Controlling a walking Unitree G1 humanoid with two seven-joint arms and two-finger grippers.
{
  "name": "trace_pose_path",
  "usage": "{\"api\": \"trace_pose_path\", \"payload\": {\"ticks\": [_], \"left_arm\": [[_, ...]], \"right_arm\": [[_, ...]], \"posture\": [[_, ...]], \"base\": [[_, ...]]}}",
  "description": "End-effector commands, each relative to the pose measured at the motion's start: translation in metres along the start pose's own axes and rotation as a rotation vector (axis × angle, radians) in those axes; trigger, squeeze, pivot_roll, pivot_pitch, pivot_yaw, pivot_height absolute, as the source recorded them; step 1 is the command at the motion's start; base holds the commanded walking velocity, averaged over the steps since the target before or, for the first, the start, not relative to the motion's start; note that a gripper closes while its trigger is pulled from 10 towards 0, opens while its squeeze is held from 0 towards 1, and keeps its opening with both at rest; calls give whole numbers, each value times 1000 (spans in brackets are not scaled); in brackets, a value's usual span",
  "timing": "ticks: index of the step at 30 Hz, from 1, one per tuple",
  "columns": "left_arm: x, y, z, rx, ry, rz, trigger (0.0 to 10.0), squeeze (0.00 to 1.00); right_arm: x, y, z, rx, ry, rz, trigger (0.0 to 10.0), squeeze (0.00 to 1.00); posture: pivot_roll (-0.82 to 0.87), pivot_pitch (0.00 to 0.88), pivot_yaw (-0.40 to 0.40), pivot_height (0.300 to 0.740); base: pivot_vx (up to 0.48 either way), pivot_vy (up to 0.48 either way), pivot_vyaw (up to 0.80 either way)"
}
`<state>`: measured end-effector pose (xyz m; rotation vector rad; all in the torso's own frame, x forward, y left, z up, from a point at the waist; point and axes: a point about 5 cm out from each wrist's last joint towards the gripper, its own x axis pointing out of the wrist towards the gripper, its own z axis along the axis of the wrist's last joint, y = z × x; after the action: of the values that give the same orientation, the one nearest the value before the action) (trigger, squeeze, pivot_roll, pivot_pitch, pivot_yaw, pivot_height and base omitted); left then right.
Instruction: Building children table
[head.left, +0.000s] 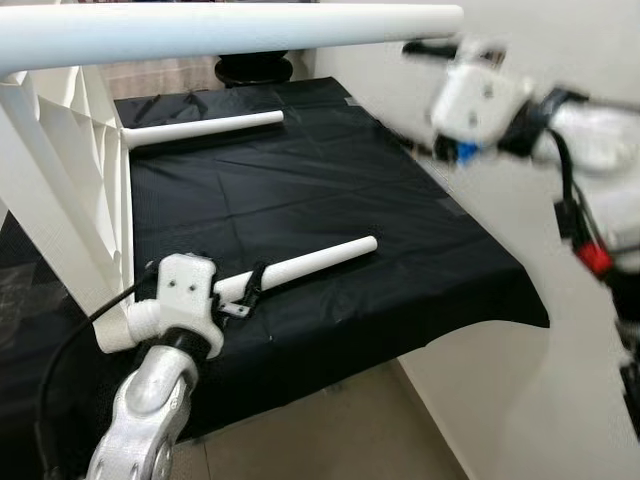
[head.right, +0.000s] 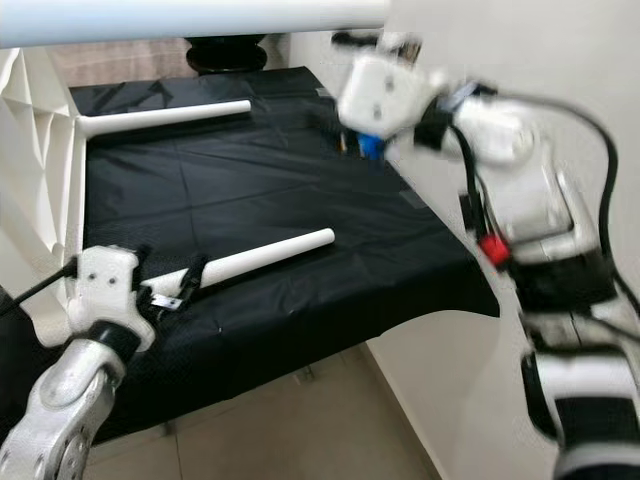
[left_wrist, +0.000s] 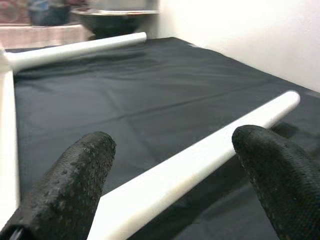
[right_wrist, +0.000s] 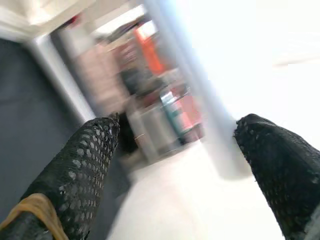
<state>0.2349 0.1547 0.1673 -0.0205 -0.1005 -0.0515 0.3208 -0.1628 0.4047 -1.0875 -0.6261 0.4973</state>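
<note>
A white table leg (head.left: 320, 258) fitted to the tabletop's near corner reaches out low over the black cloth. My left gripper (head.left: 248, 287) is open, one black finger on each side of the leg's near end, with gaps showing in the left wrist view. The white tabletop (head.left: 60, 150) stands on its edge at the left. A second fitted leg (head.left: 205, 127) reaches out low over the cloth, and another fitted leg (head.left: 230, 25) runs across the top of the view. My right gripper (right_wrist: 178, 121) is raised at the upper right near that top leg's tip, blurred and open, with a pale blurred bar between its fingers.
The black cloth (head.left: 300, 180) covers a raised surface whose right edge runs close along a white wall (head.left: 470, 260). Tiled floor (head.left: 330, 430) lies below the front edge. A dark round object (head.left: 255, 68) stands behind the far edge.
</note>
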Motion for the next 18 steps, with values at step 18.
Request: {"api": "trace_pose_path", "payload": {"ticks": [18], "left_arm": [[2,15,-15,-140,52,112,10000,0]], "right_arm": [[17,10,13,-34,-108,76,10000,0]], "posture": [[-62,2,-75,740]], "base": [[0,0,0]]}}
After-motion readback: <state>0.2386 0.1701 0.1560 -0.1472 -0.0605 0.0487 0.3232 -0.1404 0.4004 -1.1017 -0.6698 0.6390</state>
